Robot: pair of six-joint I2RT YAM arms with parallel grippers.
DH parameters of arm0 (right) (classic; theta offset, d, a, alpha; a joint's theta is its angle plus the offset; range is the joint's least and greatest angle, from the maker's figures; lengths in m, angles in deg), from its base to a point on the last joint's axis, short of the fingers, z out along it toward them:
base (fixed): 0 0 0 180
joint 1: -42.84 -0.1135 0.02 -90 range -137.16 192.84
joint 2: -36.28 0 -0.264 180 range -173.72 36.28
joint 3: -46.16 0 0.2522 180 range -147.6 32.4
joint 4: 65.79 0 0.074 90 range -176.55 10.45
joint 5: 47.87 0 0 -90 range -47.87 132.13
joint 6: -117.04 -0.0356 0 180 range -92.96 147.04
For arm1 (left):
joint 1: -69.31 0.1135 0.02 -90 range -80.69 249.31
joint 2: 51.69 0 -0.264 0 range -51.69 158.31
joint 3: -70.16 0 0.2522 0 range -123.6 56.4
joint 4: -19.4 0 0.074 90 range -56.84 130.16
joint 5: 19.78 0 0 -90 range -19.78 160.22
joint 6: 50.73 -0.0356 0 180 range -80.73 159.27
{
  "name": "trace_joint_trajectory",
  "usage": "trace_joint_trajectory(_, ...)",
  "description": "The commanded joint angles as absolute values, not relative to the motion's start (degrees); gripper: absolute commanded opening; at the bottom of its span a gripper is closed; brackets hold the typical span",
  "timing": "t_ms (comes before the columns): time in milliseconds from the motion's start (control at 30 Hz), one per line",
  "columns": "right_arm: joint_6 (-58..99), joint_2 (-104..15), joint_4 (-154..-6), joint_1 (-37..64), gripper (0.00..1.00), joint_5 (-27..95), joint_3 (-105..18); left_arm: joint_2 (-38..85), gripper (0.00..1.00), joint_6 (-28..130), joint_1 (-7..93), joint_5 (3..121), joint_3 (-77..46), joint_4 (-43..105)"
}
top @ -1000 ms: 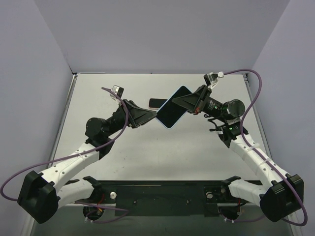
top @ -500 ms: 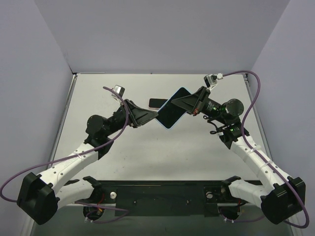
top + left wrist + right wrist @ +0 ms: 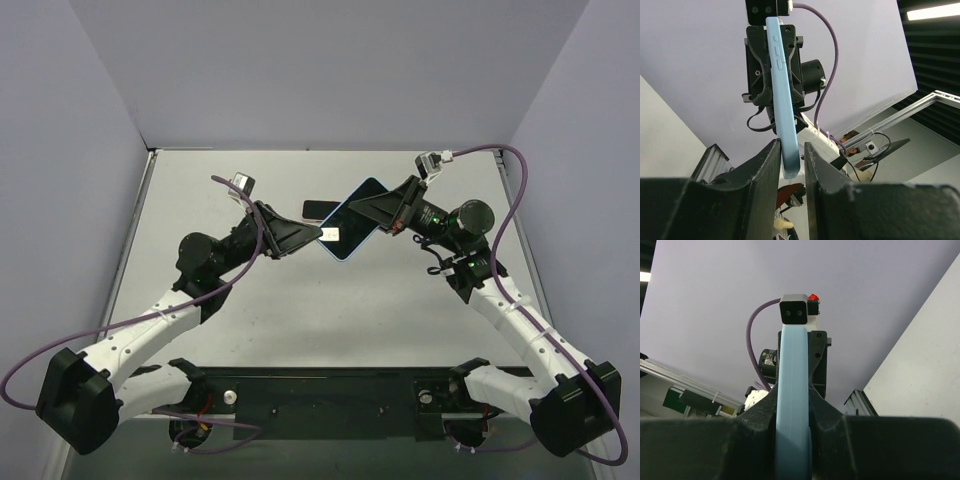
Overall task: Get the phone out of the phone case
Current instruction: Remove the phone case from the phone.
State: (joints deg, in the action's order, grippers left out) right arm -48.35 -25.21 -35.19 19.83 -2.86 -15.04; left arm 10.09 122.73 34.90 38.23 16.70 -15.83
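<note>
While the right gripper clamps the light blue phone case steady aloft, the left gripper straddles its end. Whether it pinches is unclear.

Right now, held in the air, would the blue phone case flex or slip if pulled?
Probably flexible: the phone case looks matte and soft-edged, so it may bend when peeled. Slipping seems unlikely, since the right fingers clamp its faces. Likely light, held at one end.
</note>
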Motion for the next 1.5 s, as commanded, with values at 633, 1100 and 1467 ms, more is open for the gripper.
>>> trace_joint_trajectory(633, -74.63, -33.06, -8.99, 21.74, 0.0, -2.25, -16.47, 16.77, 0.0, 121.9, 33.63, 29.63, 6.4, -60.1)
trace_joint_trajectory(1100, -93.27, -34.3, 10.01, 20.43, 0.0, 2.84, -20.42, 24.34, 0.0, 118.54, 33.63, 29.09, 9.21, -60.8)
trace_joint_trajectory(1467, -96.7, -33.59, 12.91, 18.14, 0.0, 6.44, -24.38, 28.64, 0.0, 115.65, 33.72, 31.2, 13.51, -57.1)
